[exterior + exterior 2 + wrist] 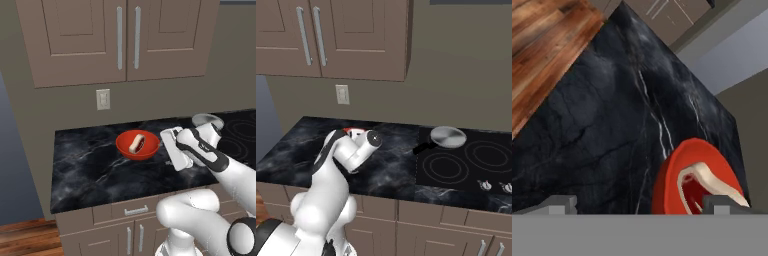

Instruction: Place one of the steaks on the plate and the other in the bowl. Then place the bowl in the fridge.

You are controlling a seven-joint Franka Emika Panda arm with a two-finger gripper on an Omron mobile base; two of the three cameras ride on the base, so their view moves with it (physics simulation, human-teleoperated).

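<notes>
On the bench (90, 170) we see the bowl (137, 145) left of centre, a steak (136, 143) lying inside it. Just right of the bowl hangs our gripper (166, 141), beside its rim; it is wide open. Farther right, a pan (446, 136) sits on the stove (471, 165).

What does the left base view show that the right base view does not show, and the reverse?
Left base view alone: the steak lying inside the bowl, with the whole bowl rim visible beside the robot's hand.

Right base view alone: the grey frying pan in full on the stove and the stove knobs.

Both: the black marble counter, the wall outlet, the brown upper cabinets and the white arm. In the right view the arm hides most of the bowl.
</notes>
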